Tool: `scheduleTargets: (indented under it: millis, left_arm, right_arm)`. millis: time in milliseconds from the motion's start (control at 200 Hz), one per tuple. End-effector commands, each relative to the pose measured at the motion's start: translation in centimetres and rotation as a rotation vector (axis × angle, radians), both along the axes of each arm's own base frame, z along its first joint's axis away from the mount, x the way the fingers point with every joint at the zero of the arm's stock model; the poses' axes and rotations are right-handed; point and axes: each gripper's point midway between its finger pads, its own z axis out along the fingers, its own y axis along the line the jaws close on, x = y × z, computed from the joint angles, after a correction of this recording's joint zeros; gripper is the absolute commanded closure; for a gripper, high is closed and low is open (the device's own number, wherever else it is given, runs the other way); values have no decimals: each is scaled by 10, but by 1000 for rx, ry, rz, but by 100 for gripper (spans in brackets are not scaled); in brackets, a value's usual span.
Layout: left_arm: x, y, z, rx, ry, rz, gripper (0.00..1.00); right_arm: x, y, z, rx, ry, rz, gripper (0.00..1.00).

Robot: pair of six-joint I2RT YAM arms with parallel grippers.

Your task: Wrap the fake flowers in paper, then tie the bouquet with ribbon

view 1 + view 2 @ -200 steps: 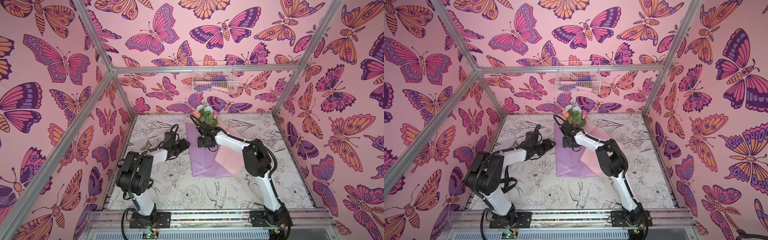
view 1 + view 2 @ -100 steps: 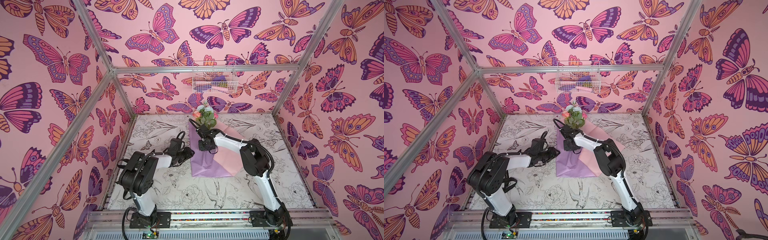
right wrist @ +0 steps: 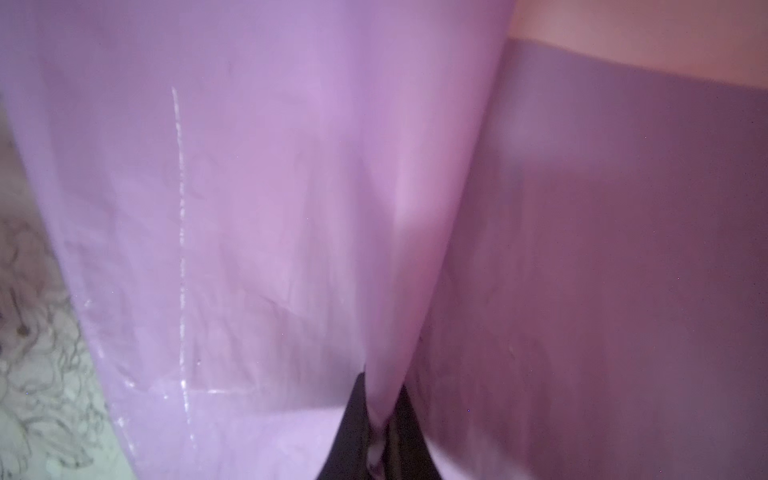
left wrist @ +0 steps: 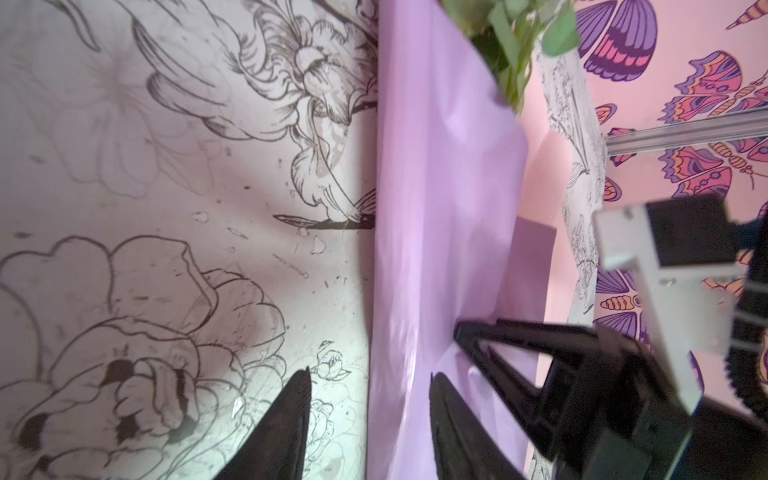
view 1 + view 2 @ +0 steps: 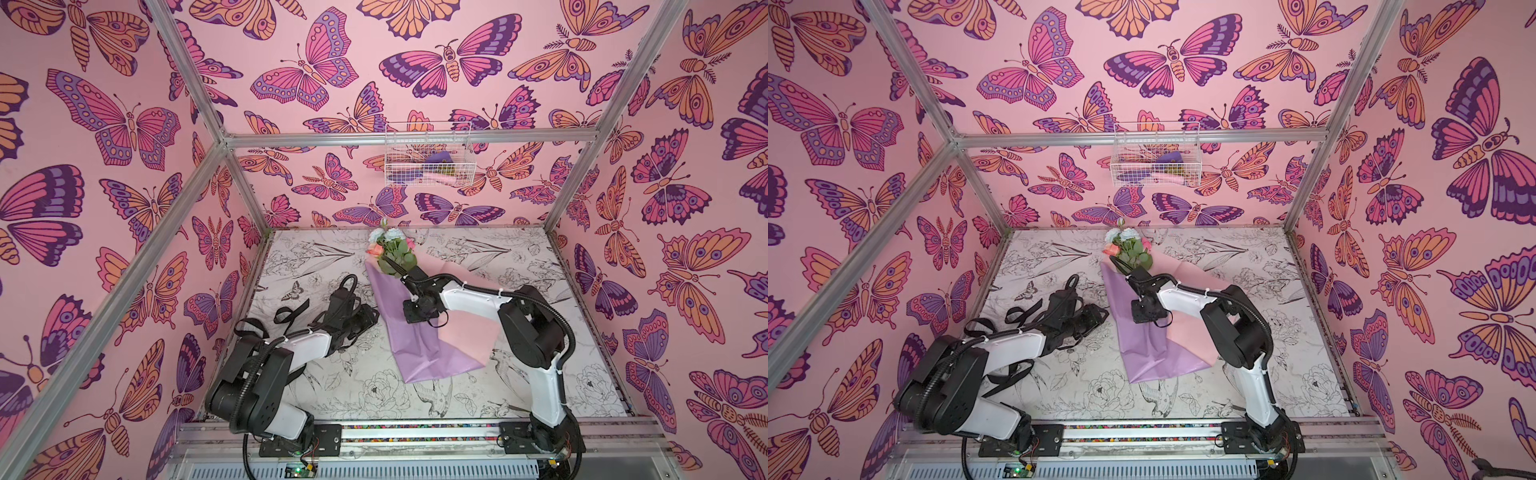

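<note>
Two risks stand out in both top views. The bouquet of fake flowers lies on the bench with its blooms toward the back wall, and its wrapping paper is only loosely folded over the stems. The right jaws sit on the upper part of that fold, so a hard tug would likely unroll the paper or drag the whole bundle. The black ribbon lies in loops under and around the left arm, apart from the paper, and I judge it could snag there. From above, the wrists cover both pairs of jaws.

Left wrist view: the left jaws stand partly apart and grip nothing. One finger is over bare bench and the other over the lilac paper, with the paper's edge between them. Closing here could catch a single sheet and crease or tear it. The stems are hidden inside the fold, and only blurred green leaves show.

Right wrist view: the right jaws are almost closed, pinching a ridge of lilac paper. So thin a hold may slip. Whether a stem lies inside the pinch cannot be told. The picture is soft, the blooms are out of frame, and a pink strip is cut off at the edge.
</note>
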Motion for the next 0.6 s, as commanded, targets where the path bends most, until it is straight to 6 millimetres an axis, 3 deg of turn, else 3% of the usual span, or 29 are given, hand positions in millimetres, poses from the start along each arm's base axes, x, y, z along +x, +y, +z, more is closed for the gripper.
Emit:
scheduleTargets:
  millis: [0,170,290,310,361,461,596]
  left_arm:
    - [-10,10,-2,26,22,34,51]
    - [-13,12,14,21,-14,32,50]
    - [-19,11,25,38,-38,-6,50]
    - [-20,9,37,28,-72,-15,50]
    - [-25,6,43,28,-90,-41,50]
    - [-40,-9,49,22,-113,-113,51]
    - [-65,-44,49,18,-119,-236,53]
  right_arm:
    - [-54,-14,-24,-49,163,18,85]
    - [-56,-3,-5,-1,128,23,66]
    - [-44,-10,14,-46,63,24,59]
    - [-43,-12,17,-56,53,23,58]
    - [-38,-16,27,-70,23,18,55]
    - [-31,-25,43,-80,-27,-5,51]
    - [-28,-40,65,-53,-80,-66,46]
